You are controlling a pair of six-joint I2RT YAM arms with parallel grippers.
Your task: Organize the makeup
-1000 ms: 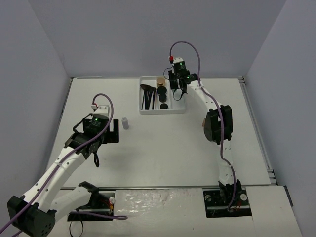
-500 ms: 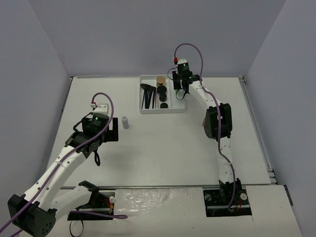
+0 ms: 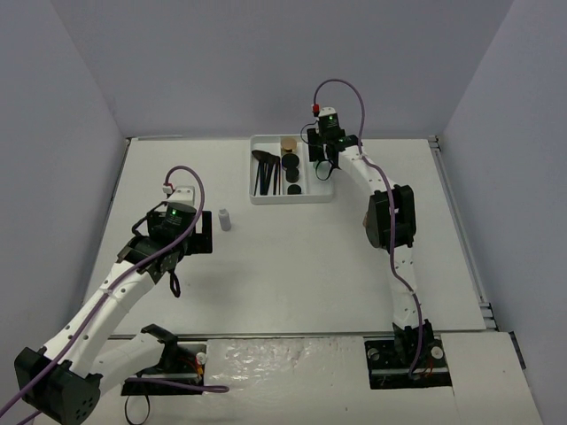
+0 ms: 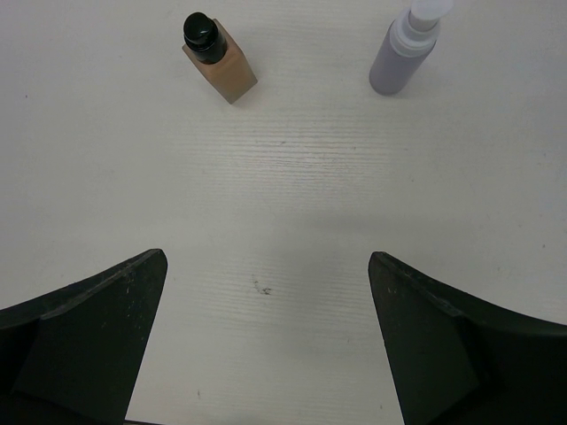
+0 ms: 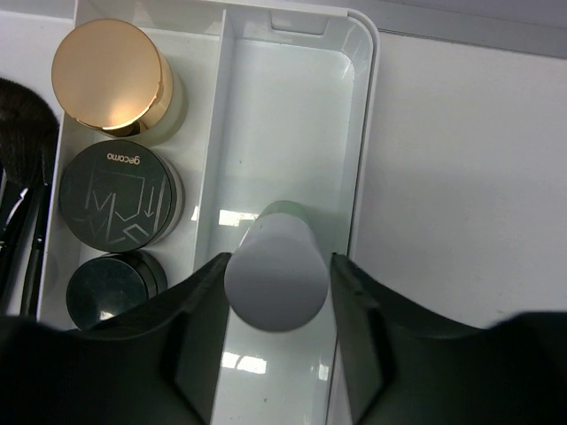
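My right hand [image 5: 276, 341] has slid a little to the right over the white tray [image 5: 364, 124], opening around the pale green bottle [image 5: 275, 282] above the right slot, so I should finish letting go gently, while my left hand [image 4: 266, 266] hangs with its fingers apart.

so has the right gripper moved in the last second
Yes. Against the white tray, the right gripper, opening around the pale green bottle, has shifted slightly right, toward the tray's right wall.
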